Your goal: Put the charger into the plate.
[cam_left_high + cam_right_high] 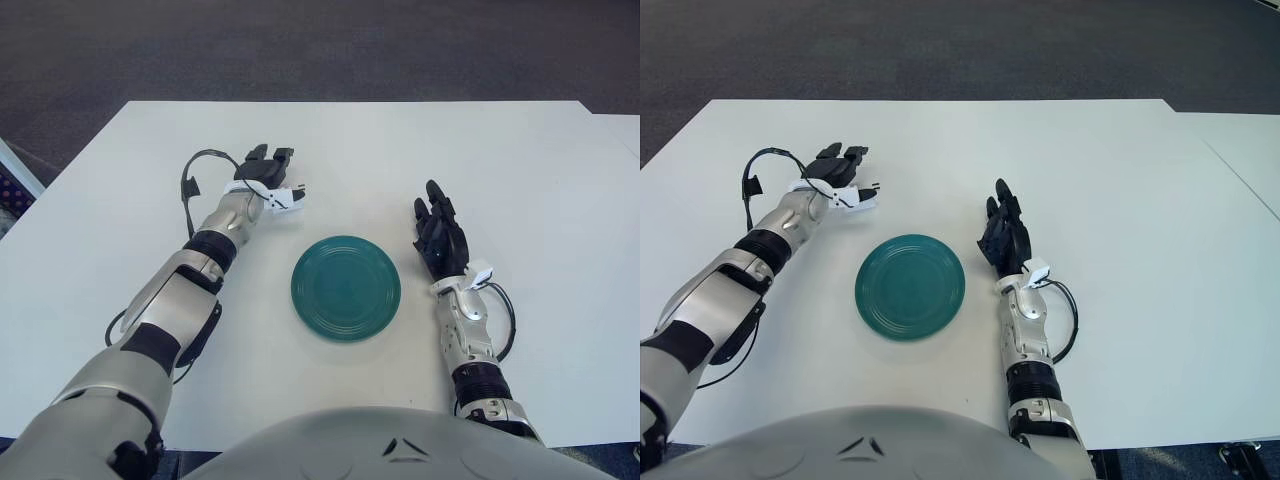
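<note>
Centrally, the round, glossy teal plate (346,287) lies flat on the matte white table (520,160). Up-left of the plate, the left hand (265,170) hovers, open at the white charger. Right of the plate, the right hand (440,238) shows fingers extended, holding nothing; bare tabletop surrounds the plate rim.

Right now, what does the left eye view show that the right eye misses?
Only the left eye view: a blue-and-white object off the left edge of the table. Only the right eye view: more of the neighbouring table; the other catches just a corner. Both: the open left hand at the white charger, the green plate, and the open right hand right of it.
</note>
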Tool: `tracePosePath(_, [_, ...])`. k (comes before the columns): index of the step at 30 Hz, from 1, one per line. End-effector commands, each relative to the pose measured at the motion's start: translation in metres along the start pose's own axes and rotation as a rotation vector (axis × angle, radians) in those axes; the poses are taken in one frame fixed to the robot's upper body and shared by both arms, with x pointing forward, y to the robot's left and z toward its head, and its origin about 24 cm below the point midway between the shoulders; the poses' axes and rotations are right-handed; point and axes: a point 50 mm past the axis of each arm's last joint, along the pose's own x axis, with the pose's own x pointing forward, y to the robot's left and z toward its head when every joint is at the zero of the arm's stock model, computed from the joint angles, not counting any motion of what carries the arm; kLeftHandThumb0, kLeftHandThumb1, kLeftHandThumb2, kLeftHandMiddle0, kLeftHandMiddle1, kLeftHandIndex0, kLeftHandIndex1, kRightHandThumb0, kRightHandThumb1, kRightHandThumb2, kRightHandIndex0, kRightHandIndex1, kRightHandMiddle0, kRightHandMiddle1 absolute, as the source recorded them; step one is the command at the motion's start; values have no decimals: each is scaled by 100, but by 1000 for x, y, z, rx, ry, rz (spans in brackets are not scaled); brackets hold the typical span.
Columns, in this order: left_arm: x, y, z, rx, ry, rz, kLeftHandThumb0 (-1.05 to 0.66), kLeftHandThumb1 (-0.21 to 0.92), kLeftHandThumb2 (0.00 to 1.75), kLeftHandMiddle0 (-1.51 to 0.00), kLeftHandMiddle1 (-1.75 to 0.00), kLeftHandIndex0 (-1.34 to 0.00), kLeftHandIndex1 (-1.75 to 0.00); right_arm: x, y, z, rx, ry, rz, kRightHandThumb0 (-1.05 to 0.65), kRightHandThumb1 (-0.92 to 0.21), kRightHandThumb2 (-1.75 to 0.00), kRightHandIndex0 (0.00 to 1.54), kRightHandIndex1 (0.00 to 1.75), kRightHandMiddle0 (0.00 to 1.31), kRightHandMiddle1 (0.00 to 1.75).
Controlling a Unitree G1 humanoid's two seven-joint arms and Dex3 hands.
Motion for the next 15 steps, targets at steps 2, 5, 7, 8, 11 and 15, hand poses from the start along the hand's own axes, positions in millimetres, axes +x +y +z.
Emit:
tracePosePath(2, [1, 12, -2, 70, 12, -29, -105, 92, 75, -4, -63, -8, -49, -45, -12, -59, 52, 308, -92, -100, -92, -100, 0, 0, 1, 9])
tracePosePath(5, [1, 10, -4, 92, 18, -39, -105, 92, 74, -5, -27, -5, -53, -45, -12, -58, 55, 305, -92, -99, -92, -100, 0, 0, 1, 9])
tracePosePath(7, [1, 10, -5, 97, 20, -42, -105, 92, 73, -6, -12, -3, -56, -45, -12, -59, 57, 305, -93, -99, -92, -99, 0, 0, 1, 10])
tracePosePath(8, [0, 8, -7, 106, 23, -47, -105, 92, 73, -6, -10, -2, -57, -46, -12, -58, 59, 304, -91, -99, -92, -99, 0, 0, 1, 10])
tracePosePath(11, [-1, 4, -10, 130, 29, -62, -105, 92, 71, -3, -3, -1, -56, -46, -12, -58, 66, 303, -87, -98, -92, -99, 0, 0, 0, 10])
tracePosePath(15, [-2, 1, -13, 157, 29, -78, -105, 92, 70, -1, -1, 0, -54, -47, -12, -58, 73, 295, -86, -97, -92, -98, 0, 0, 0, 11])
